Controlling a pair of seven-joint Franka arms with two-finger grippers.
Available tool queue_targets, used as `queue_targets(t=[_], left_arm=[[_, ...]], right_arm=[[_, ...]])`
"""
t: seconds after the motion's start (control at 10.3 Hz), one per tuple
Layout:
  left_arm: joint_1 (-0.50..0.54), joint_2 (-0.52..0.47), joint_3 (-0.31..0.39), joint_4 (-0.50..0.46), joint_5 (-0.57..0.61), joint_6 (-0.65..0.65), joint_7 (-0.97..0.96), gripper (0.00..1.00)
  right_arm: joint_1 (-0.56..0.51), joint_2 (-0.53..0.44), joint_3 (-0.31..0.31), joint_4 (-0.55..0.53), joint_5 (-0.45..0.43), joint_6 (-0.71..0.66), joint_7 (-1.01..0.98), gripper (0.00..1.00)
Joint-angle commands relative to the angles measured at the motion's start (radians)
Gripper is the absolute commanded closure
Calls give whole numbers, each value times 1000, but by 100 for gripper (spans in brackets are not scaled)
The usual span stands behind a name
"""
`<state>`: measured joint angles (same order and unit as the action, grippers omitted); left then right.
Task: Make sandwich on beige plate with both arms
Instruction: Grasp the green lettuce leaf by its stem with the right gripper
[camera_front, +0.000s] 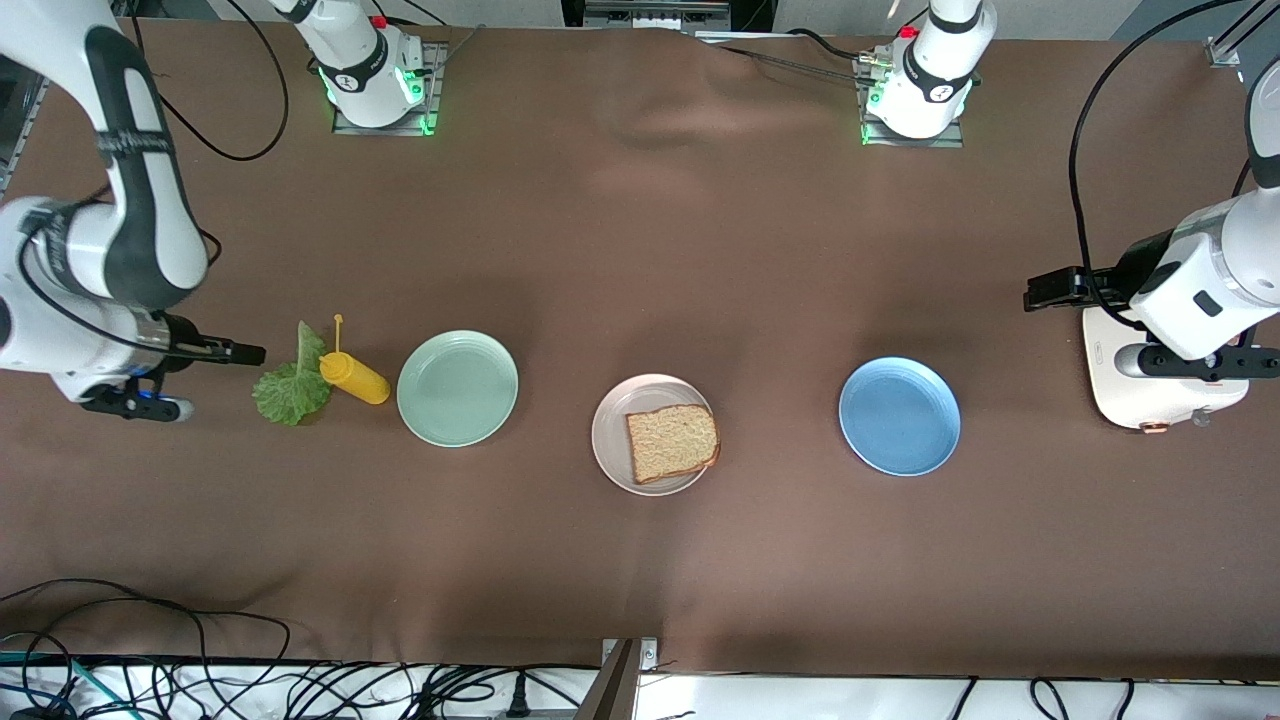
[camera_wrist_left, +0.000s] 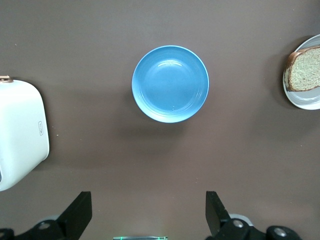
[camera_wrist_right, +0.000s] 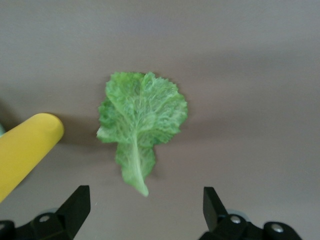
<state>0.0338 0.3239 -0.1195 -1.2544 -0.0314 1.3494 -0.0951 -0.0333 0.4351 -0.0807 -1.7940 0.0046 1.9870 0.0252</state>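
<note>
Saw one bread slice (camera_front: 673, 443) lying flat on the beige plate (camera_front: 612, 432), mid-table, between a mint plate (camera_front: 457, 388) and a blue plate (camera_front: 899, 416). Found the lettuce (camera_front: 291, 388) flat on the cloth at the right arm's end, just beside a yellow bottle (camera_front: 354, 377) lying on its side, its ruffled edge nearest the bottle. No second slice in view anywhere. Noted a white toaster (camera_front: 1108, 380) at the left arm's end, partly hidden under the left arm. Right gripper (camera_wrist_right: 143, 206) hovered over the lettuce, jaws spread wide and holding nothing, the leaf framed between the fingers (camera_wrist_right: 77, 206) in the right wrist view. Left gripper (camera_wrist_left: 148, 210) hung above bare cloth between toaster and blue plate, jaws likewise spread and empty. Judged the leaf very light, limp and easily torn or creased: best pinched gently near the pale rib, where firmer, rather than at the ruffled edge, and with care not to nudge the bottle. Judged the bread light, soft and crumbly: a squeeze across the crust edges likely safer than pressing the middle. Sandwich barely begun, with base slice placed, lettuce and top slice yet to go on.
</note>
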Motion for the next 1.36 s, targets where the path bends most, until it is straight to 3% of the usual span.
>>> queue_targets(t=[0.0, 0.1, 0.19, 0.29, 0.39, 0.58, 0.78, 0.88, 0.97, 1.26], left_arm=[[-18, -96, 14, -129, 34, 19, 11, 0], [-25, -155, 18, -207, 34, 52, 11, 0], [-64, -207, 74, -288, 34, 97, 12, 0], [-119, -238, 139, -337, 34, 117, 12, 0], [-129, -238, 147, -338, 34, 108, 11, 0], [-130, -235, 130, -335, 34, 103, 9, 0], [-123, -235, 130, -335, 33, 79, 11, 0], [-124, -233, 130, -335, 33, 67, 9, 0], [-123, -232, 130, -333, 33, 66, 11, 0], [-129, -229, 129, -333, 34, 63, 9, 0]], right_arm=[[13, 14, 2, -88, 2, 114, -13, 0], [16, 28, 4, -125, 2, 174, -13, 0], [24, 37, 4, -157, 2, 218, -10, 0], [35, 42, 4, -166, 2, 230, -10, 0], [36, 63, 4, -166, 0, 230, -11, 5], [47, 83, 2, -166, -9, 227, -13, 31], [46, 83, 2, -162, -18, 217, -18, 76], [47, 83, 2, -159, -31, 216, -27, 90], [47, 79, 2, -159, -35, 214, -30, 100], [46, 74, 2, -104, -107, 95, -28, 100]])
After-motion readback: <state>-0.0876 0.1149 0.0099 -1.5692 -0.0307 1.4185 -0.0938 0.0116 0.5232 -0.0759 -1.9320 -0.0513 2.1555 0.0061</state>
